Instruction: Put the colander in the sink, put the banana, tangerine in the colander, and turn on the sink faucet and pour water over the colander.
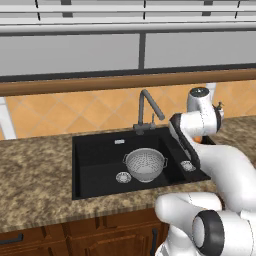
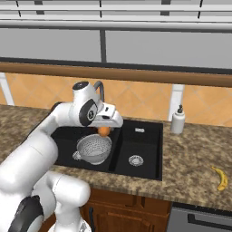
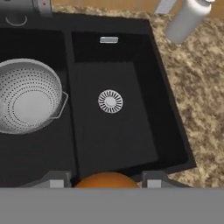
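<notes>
The silver colander (image 1: pixel 145 164) (image 2: pixel 94 148) (image 3: pixel 26 96) stands upright in the large basin of the black sink (image 1: pixel 95 150) (image 2: pixel 145 140) (image 3: pixel 118 144). My gripper (image 2: pixel 105 128) (image 3: pixel 106 181) is shut on the orange tangerine (image 2: pixel 104 130) (image 3: pixel 106 179) and hangs over the sink near the wall between the two basins, just right of the colander and above it. Far off on the counter at the front right lies the yellow banana (image 2: pixel 221 177). The dark faucet (image 1: pixel 148 107) rises behind the sink, its neck bent over the large basin.
A white soap dispenser (image 2: pixel 177 120) (image 3: pixel 186 19) stands on the counter behind the sink's right corner. The small basin has a round silver drain (image 2: pixel 135 160) (image 3: pixel 110 101). Speckled brown counter (image 1: pixel 35 175) surrounds the sink.
</notes>
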Available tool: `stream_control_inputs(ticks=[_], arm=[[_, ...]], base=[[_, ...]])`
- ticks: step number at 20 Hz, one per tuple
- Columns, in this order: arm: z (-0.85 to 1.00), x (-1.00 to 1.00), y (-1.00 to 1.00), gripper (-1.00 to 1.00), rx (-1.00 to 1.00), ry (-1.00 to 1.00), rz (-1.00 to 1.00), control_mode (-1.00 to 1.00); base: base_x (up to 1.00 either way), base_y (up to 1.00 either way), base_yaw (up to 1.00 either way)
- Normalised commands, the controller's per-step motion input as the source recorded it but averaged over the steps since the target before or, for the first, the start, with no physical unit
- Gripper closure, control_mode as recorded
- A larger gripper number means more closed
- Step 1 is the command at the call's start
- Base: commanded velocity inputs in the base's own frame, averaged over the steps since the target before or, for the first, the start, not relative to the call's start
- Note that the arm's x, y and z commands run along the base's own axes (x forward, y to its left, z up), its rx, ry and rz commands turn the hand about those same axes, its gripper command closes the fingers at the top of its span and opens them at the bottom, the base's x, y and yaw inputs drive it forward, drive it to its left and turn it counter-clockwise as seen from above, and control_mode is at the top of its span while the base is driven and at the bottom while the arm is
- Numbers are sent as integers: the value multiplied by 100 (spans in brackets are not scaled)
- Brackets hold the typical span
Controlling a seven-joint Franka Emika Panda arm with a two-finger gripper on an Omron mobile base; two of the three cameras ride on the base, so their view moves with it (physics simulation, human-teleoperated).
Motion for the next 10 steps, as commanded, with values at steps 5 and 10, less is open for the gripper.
stream_control_inputs(ticks=[5, 10], arm=[[-2, 0, 100, 100, -21, -7, 3, -100], [-7, 0, 100, 100, -21, -8, 2, -100]], base=[[0, 0, 0], [0, 0, 0]])
